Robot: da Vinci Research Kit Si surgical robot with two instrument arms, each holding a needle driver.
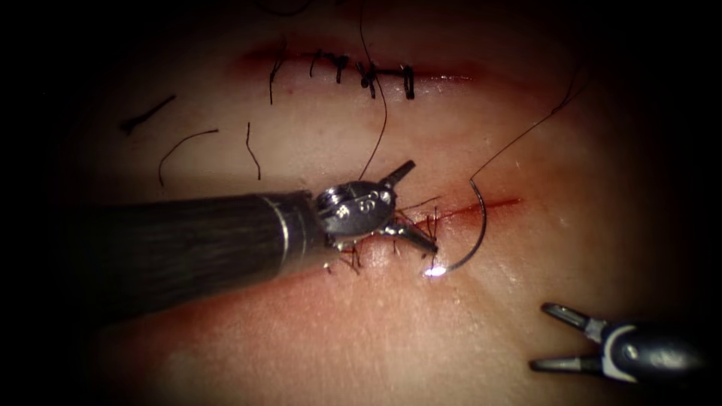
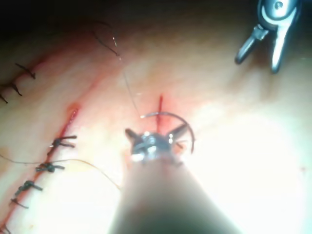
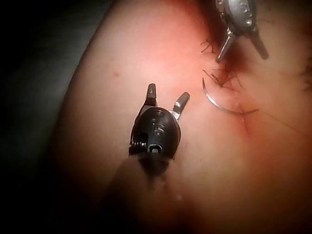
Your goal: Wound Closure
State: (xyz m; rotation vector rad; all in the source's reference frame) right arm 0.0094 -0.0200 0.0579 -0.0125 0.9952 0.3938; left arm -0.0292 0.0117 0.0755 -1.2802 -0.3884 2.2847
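My left tool (image 1: 420, 207) comes in from the left over the near cut (image 1: 496, 204), jaws wide open and holding nothing. One jaw points up and the other reaches down toward the needle's tip. The curved needle (image 1: 483, 225) lies free across the right end of this cut, its whole arc showing and its tip glinting just in front of the cut. I cannot tell whether the tip is in the tissue. Thread (image 1: 526, 131) runs from the needle's rear end up to the right. My right tool (image 1: 540, 337) waits open and empty at the lower right. The needle (image 3: 222, 106) lies beyond its jaws (image 3: 167, 96).
Dark stitches (image 1: 430, 224) close the near cut under the left tool. A second cut (image 1: 361, 71) farther back is stitched, with a long thread (image 1: 382, 120) hanging from it. Several cut thread ends (image 1: 184, 143) lie at the left. The right tool (image 2: 268, 34) also appears beyond the left jaws (image 2: 156, 130).
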